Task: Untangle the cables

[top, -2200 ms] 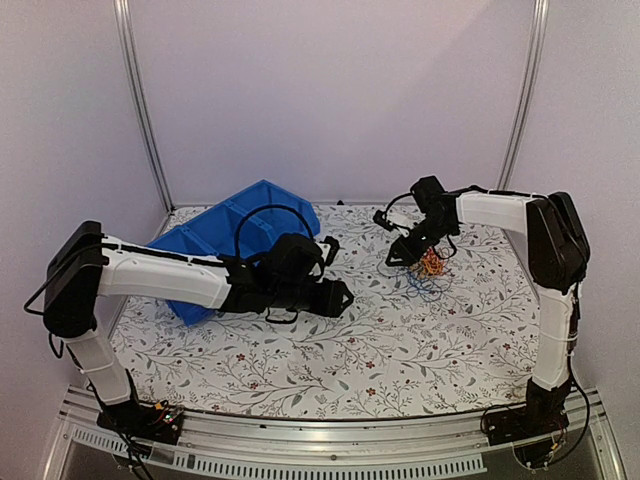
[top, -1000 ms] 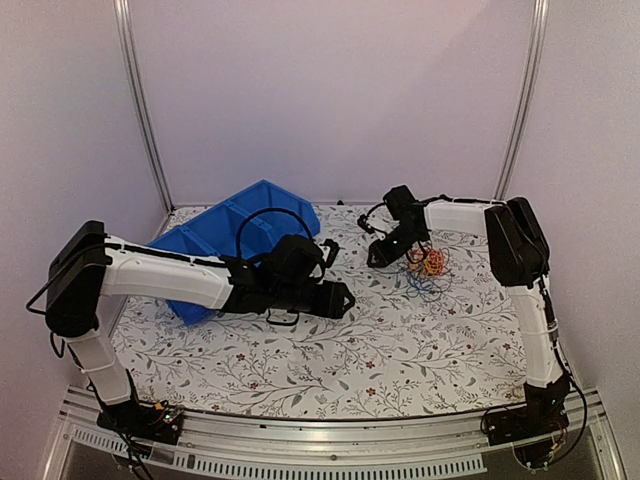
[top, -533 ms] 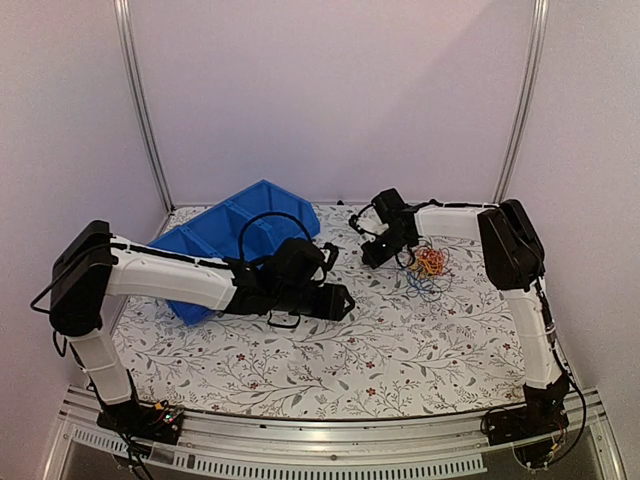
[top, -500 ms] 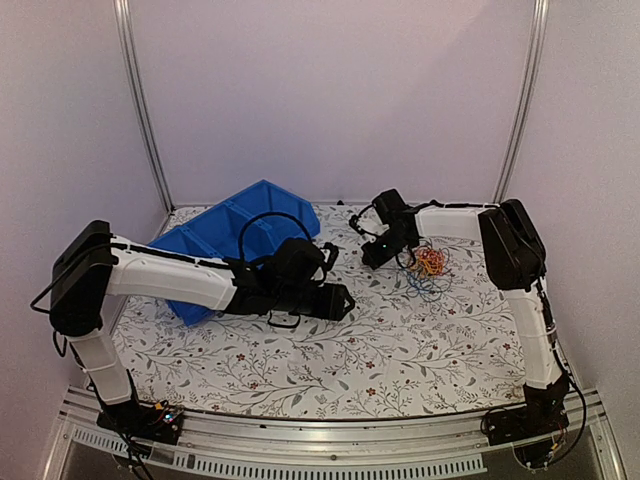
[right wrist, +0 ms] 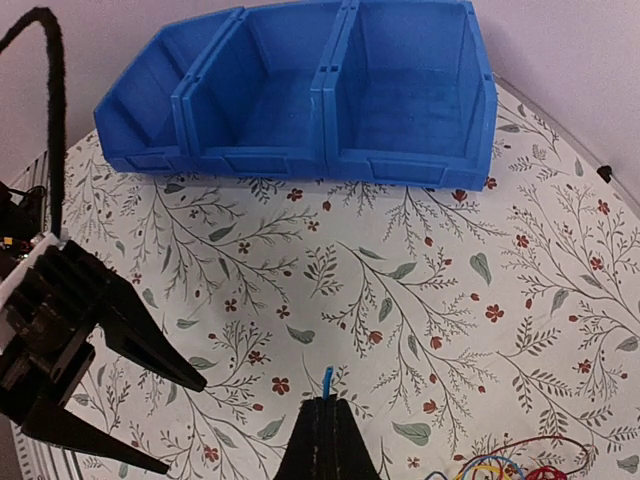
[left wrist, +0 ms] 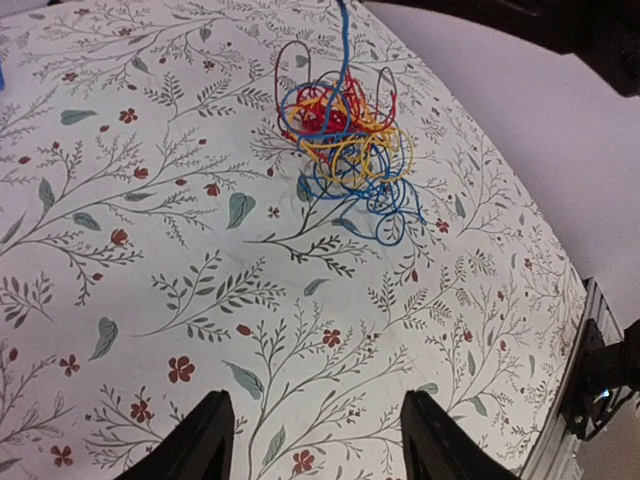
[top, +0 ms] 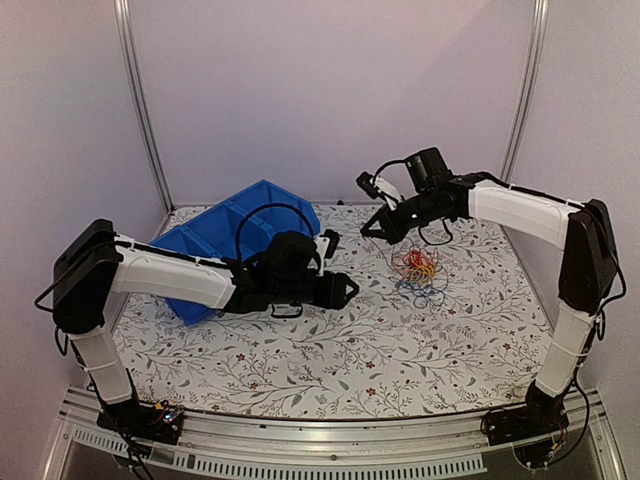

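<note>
Cables (left wrist: pixel 338 128) form a red, yellow and blue knot, one blue strand clenched in right tool (right wrist: pixel 324 412); left tool (left wrist: pixel 316 402) gapes

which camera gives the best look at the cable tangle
Left wrist: the cable tangle shows whole, red, yellow and blue loops distinct, one blue cable rising out of frame. Top external shows the tangle small, colours blurred. Right wrist catches only its edge at the bottom, plus a blue end pinched in the right hand.
</note>
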You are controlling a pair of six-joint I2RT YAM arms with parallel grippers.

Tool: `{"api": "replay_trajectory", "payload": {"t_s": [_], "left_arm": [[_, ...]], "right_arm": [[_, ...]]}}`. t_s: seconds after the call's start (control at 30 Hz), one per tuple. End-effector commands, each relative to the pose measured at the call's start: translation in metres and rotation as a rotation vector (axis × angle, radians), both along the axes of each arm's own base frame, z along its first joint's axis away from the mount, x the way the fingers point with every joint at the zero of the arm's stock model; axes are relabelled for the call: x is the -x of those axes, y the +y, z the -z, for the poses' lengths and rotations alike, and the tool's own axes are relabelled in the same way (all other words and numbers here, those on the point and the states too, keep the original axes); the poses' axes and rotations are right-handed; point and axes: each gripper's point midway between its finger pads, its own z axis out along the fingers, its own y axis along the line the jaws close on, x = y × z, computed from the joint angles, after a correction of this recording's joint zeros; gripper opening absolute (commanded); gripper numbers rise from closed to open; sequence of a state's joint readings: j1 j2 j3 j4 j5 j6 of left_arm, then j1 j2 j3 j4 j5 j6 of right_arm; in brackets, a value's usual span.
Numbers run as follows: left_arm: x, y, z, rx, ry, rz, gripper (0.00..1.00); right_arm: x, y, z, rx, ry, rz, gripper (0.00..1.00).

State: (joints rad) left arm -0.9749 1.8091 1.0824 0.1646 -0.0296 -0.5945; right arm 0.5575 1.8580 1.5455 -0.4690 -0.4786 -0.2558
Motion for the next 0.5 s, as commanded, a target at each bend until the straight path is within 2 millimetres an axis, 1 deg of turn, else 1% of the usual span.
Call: {"api": "replay_trajectory", "payload": {"t_s": [0.0,0.1,0.2,0.27,0.3,0.4,0.47], "left_arm": [[-0.007,-0.015,-0.039,0.092,-0.202,0.066,0.58],[-0.009,-0.02,-0.063,0.111,-0.334,0.074,0.59],[-0.014,-0.023,-0.082,0.121,-0.442,0.061,0.58],[-0.02,-0.023,-0.092,0.128,-0.492,0.04,0.56],[-0.021,-0.025,-0.095,0.134,-0.518,0.042,0.54],[-0.017,-0.028,-0.11,0.183,-0.608,0.073,0.47],[-0.015,-0.031,-0.114,0.205,-0.65,0.087,0.46]], "right_arm": [[0.031,0.007,-0.036,-0.096,0.0,-0.114,0.0],[0.037,0.005,-0.059,-0.119,-0.031,-0.122,0.0],[0.043,0.002,-0.079,-0.137,-0.059,-0.136,0.0],[0.047,0.001,-0.088,-0.146,-0.069,-0.141,0.0],[0.05,0.0,-0.093,-0.153,-0.072,-0.145,0.0],[0.057,0.0,-0.101,-0.174,-0.069,-0.163,0.0],[0.061,0.0,-0.108,-0.191,-0.069,-0.17,0.0]]}}
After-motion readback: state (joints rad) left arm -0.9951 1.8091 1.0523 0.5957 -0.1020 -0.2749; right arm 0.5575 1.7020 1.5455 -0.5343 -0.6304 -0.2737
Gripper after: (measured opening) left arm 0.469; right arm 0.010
